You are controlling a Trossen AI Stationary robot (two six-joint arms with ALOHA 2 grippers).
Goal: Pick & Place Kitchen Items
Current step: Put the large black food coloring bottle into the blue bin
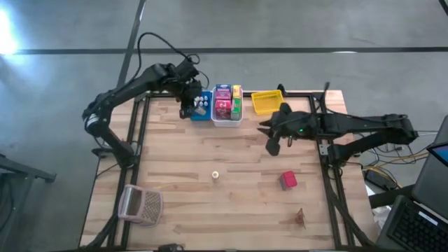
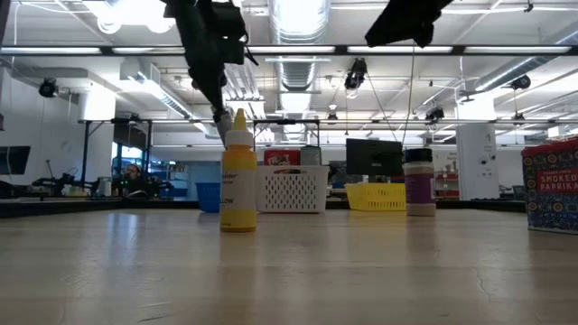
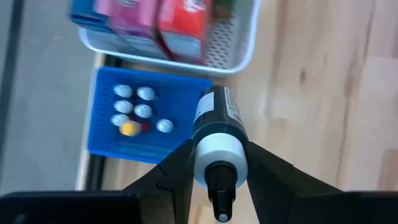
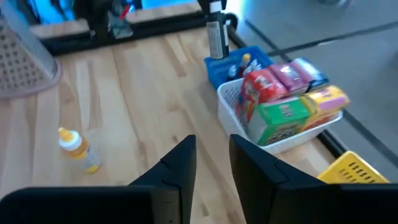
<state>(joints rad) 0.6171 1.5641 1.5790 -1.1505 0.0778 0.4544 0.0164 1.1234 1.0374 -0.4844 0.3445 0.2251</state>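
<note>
My left gripper (image 3: 217, 155) is shut on a dark bottle (image 3: 217, 115) with a white collar and black nozzle. It hangs over the near rim of the blue bin (image 3: 106, 134), which holds small white-topped bottles and a yellow-tipped one. In the high view this gripper (image 1: 190, 104) is at the table's far edge. Beside it, the white bin (image 1: 227, 117) holds pink, red, green and yellow boxes. My right gripper (image 4: 211, 152) is open and empty, above the table's right half (image 1: 272, 145). A yellow bottle (image 1: 215, 176) stands upright mid-table, and a red box (image 1: 288, 180) rests to its right. My left gripper pinches the dark bottle between its two fingers at the white collar (image 3: 217, 149) just under the nozzle. The fingers come from above, pointing down, one on each side. The bottle hangs upright below them, nozzle up, lifted clear above the blue bin (image 4: 239, 65).
A yellow bin (image 1: 267, 102) sits right of the white bin at the far edge. A pinkish mesh basket (image 1: 140, 204) lies at the near left corner. A small brown item (image 1: 299, 218) lies near right. The low view shows a purple-labelled jar (image 2: 418, 183).
</note>
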